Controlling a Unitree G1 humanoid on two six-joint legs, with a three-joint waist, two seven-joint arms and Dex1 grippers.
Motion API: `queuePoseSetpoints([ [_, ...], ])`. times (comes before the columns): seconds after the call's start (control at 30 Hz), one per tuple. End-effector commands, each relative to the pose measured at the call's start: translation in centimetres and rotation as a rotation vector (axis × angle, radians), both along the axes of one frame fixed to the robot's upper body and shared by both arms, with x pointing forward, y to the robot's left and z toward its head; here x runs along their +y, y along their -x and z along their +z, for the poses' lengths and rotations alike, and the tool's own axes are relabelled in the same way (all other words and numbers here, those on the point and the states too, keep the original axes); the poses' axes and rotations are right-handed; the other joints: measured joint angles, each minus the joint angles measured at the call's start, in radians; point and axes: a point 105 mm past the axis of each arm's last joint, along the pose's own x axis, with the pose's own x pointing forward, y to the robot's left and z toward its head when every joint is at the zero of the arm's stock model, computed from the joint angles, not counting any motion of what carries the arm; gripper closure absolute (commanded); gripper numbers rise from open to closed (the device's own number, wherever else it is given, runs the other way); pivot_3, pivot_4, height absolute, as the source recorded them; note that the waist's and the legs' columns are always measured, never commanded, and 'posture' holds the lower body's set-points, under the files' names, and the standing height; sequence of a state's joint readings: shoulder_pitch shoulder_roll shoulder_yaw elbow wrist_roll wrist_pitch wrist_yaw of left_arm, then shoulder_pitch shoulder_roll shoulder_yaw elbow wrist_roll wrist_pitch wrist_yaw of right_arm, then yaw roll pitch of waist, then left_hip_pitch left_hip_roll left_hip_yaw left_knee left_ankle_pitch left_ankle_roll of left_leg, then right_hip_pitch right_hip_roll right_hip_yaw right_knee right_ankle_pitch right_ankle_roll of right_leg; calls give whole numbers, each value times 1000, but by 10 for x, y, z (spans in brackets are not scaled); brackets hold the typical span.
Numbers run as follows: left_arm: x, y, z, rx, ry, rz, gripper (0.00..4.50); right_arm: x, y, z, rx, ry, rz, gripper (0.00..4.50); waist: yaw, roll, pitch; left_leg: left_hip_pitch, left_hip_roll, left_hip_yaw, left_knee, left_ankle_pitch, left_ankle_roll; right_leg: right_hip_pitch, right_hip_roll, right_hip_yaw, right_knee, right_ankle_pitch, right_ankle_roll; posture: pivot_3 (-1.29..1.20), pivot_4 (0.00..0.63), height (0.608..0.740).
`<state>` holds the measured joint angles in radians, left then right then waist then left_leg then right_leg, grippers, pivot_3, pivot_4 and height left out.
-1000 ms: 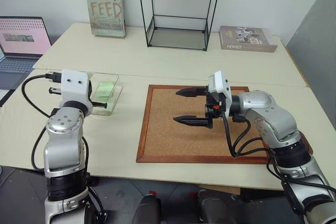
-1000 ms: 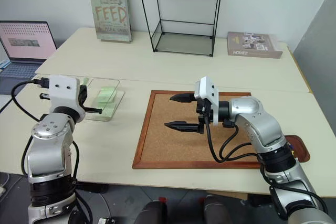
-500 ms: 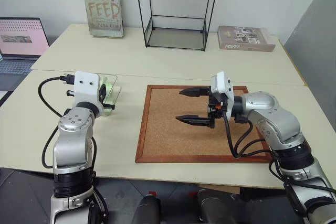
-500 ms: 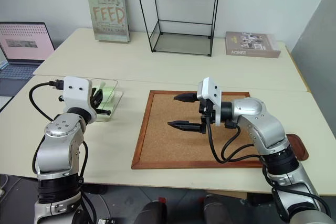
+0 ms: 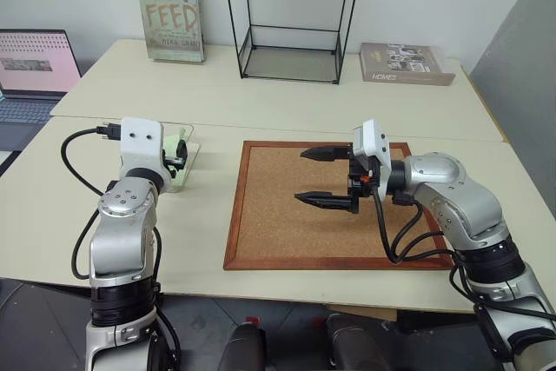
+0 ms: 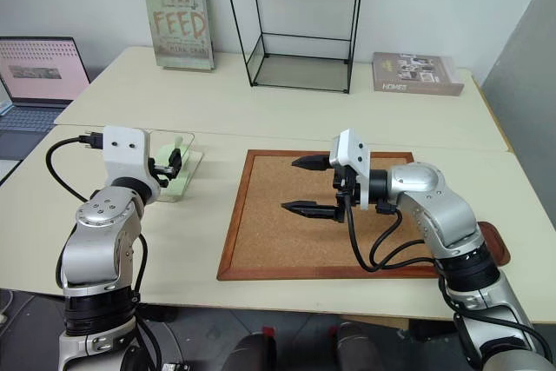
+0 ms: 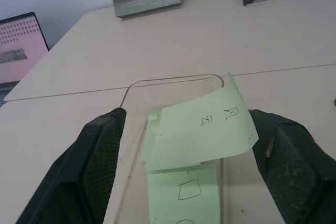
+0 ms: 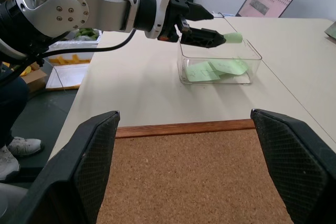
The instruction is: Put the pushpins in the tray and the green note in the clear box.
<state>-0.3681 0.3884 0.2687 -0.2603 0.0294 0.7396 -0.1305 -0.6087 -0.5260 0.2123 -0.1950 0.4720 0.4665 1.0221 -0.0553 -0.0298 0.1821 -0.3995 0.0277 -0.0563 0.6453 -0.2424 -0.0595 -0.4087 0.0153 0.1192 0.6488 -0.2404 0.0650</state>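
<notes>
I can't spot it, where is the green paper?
The green note is in the clear box on the table's left side, just ahead of the left end effector, left of the cork board.

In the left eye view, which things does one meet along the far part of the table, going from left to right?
Laptop → book standing upright → black wire-frame stand → book lying flat.

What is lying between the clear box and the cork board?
Nothing: between the clear box and the cork board, only bare table shows in the eye views.
</notes>
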Motion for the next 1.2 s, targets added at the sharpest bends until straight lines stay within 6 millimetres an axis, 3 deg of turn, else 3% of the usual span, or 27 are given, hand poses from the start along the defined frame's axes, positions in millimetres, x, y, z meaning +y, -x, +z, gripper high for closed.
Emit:
queuePoseSetpoints([
  [0.03, 14, 4, 7, -16, -65, 69, 21, -4, 2, 13, -53, -20, -7, 266, 0, 0, 0, 0, 0, 0, 0, 0, 0, 0, 0, 0, 0, 0, 0, 0, 150, 740],
  [0.3, 23, 7, -3, 39, -100, 97, 21, -5, 3, 13, -50, -16, -11, 266, 0, 0, 0, 0, 0, 0, 0, 0, 0, 0, 0, 0, 0, 0, 0, 0, 150, 740],
  [0.83, 7, 2, -20, 126, -63, 10, 21, -5, 2, 13, -57, -10, -17, 266, 0, 0, 0, 0, 0, 0, 0, 0, 0, 0, 0, 0, 0, 0, 0, 0, 150, 740],
  [1.2, 14, 3, -4, 23, -27, 62, 21, -7, 0, 12, -55, 0, -25, 266, 0, 0, 0, 0, 0, 0, 0, 0, 0, 0, 0, 0, 0, 0, 0, 0, 150, 740],
])
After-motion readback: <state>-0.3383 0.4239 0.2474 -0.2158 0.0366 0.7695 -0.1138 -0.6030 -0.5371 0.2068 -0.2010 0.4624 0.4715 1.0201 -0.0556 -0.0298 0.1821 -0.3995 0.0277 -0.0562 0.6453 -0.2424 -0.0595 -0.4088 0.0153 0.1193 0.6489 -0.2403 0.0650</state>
